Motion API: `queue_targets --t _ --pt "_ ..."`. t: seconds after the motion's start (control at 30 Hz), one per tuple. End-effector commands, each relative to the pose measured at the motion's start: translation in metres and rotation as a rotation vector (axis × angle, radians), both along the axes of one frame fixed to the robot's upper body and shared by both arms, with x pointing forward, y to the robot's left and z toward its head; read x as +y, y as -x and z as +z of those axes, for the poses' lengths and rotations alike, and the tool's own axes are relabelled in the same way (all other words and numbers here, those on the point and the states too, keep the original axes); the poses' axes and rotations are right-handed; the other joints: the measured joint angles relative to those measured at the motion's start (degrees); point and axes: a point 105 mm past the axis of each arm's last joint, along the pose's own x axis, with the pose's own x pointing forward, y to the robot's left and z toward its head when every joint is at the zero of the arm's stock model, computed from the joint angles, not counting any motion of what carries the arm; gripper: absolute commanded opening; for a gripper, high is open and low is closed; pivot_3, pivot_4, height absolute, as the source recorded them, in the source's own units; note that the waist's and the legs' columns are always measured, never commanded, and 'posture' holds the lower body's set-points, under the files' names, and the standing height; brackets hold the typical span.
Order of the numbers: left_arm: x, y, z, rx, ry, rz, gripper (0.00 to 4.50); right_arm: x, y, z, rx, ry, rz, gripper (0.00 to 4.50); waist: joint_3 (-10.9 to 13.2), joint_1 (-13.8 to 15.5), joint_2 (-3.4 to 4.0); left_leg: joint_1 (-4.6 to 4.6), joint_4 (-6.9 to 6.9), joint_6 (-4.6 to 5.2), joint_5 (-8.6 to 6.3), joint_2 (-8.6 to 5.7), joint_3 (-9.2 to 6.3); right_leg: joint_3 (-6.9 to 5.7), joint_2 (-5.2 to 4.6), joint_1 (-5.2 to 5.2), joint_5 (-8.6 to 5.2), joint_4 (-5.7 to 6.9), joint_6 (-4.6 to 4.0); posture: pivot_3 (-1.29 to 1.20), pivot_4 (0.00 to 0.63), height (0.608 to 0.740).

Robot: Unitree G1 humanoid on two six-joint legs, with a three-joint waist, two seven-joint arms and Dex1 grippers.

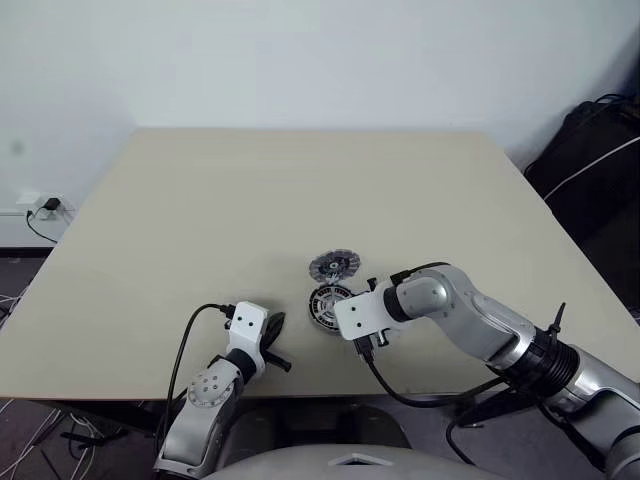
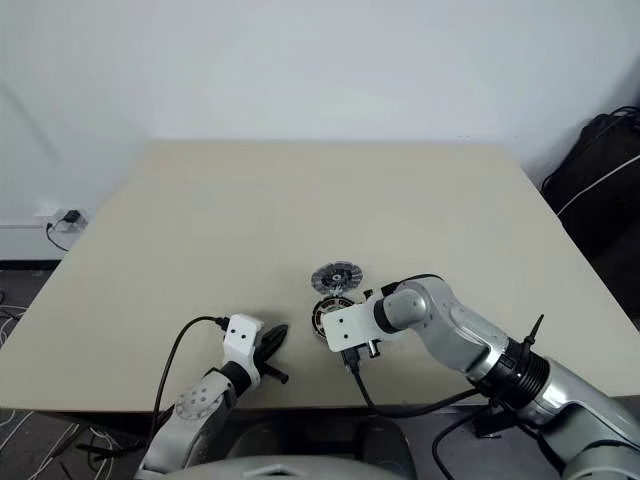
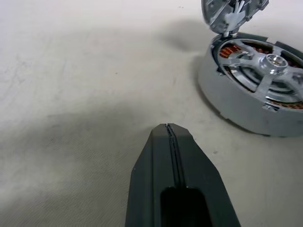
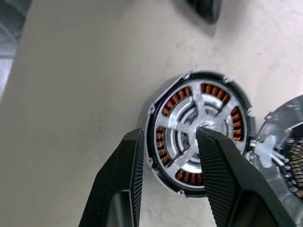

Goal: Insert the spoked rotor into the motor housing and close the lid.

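Note:
The spoked rotor, with silver spokes in a black ring, sits inside the motor housing; copper windings show between the spokes. The silver lid rests just behind the housing, touching its rim, and in the left wrist view the lid stands tilted up. My right gripper hangs over the housing, open. One of its fingers is outside the rim and the other is over the hub. My left gripper is shut and empty, resting on the table to the left of the housing.
The beige table stretches far back from the parts, and its front edge runs just below my grippers. A black bag lies on the floor past the right edge. A wall socket is at the far left.

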Motion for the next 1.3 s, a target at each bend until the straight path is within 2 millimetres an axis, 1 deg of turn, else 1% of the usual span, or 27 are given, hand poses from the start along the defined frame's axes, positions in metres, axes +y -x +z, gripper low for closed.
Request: queue_targets --t 0.03,0.13,0.33,0.53,0.63,0.7,0.77,0.93,1.03,1.13,1.3 --pt "-0.005 -0.005 0.017 -0.063 0.028 -0.002 0.00 0.001 -0.008 0.006 -0.042 0.003 0.027 1.86 0.00 -0.01 0.00 0.00 0.00 0.00 0.00 0.00 0.00 0.00 0.00 0.00 0.00 0.00 0.00 0.00 0.000 0.740" --pt "-0.005 -0.005 0.017 -0.063 0.029 0.001 0.00 -0.001 -0.010 0.003 -0.045 0.017 0.043 1.86 0.00 0.00 0.00 0.00 0.00 0.00 0.00 0.00 0.00 0.00 0.00 0.00 0.00 0.01 -0.01 0.00 0.000 0.740" --pt "-0.005 -0.005 0.017 -0.064 0.037 0.011 0.00 -0.003 -0.010 -0.005 0.001 0.026 0.022 1.86 0.00 -0.01 0.01 0.00 0.04 -0.01 0.00 0.00 0.00 0.01 -0.01 0.01 0.00 0.04 -0.01 0.00 0.000 0.740" --pt "-0.004 -0.006 0.016 -0.064 0.039 0.018 0.00 -0.009 -0.015 -0.013 0.004 0.064 0.003 1.86 -0.01 0.00 0.01 0.00 0.06 0.00 0.00 0.00 0.00 0.01 -0.02 0.01 0.01 0.05 -0.01 0.00 0.000 0.740" --pt "-0.004 -0.006 0.016 -0.064 0.040 0.019 0.00 -0.011 -0.018 -0.015 -0.007 0.067 -0.014 1.24 -0.02 -0.02 0.01 0.00 0.07 -0.01 0.01 0.01 0.00 0.01 -0.01 0.01 0.01 0.07 -0.01 0.00 0.000 0.740" --pt "-0.004 -0.006 0.016 -0.065 0.042 0.020 0.00 -0.014 -0.018 -0.016 -0.012 0.075 -0.018 0.57 -0.05 -0.08 -0.02 0.01 0.09 -0.03 0.02 0.02 0.00 0.00 -0.01 0.02 0.01 0.08 -0.01 0.00 0.000 0.740" --pt "-0.004 -0.006 0.016 -0.066 0.043 0.020 0.00 -0.015 -0.019 -0.016 -0.017 0.075 -0.023 0.12 -0.04 -0.09 -0.01 0.05 0.12 -0.04 0.02 0.03 0.00 0.00 -0.01 0.06 0.01 0.11 -0.01 0.00 0.000 0.740" --pt "-0.005 -0.007 0.015 -0.065 0.044 0.016 0.00 -0.015 -0.020 -0.014 -0.028 0.056 -0.045 0.10 -0.06 -0.05 0.00 0.05 0.17 -0.07 0.04 0.03 0.00 0.03 -0.02 0.07 0.05 0.12 0.04 0.00 0.000 0.740" --pt "-0.005 -0.007 0.014 -0.064 0.043 0.012 0.00 -0.012 -0.018 -0.011 0.001 0.010 -0.094 0.10 -0.06 -0.02 0.00 0.04 0.17 -0.07 0.04 0.03 0.00 0.03 -0.02 0.07 0.05 0.12 0.04 0.00 0.000 0.740" --pt "-0.005 -0.007 0.013 -0.063 0.043 0.010 0.00 -0.005 -0.011 -0.005 0.086 -0.070 -0.154 0.10 -0.06 0.00 0.00 0.04 0.17 -0.07 0.04 0.03 0.00 0.02 -0.02 0.06 0.06 0.12 0.03 0.00 0.000 0.740" --pt "-0.006 -0.007 0.011 -0.059 0.045 0.006 0.00 0.004 -0.001 0.000 0.256 -0.198 -0.360 0.10 -0.05 0.04 0.02 0.00 0.15 0.00 0.00 0.03 -0.02 0.01 -0.02 0.01 0.04 0.11 -0.04 0.00 0.000 0.740"
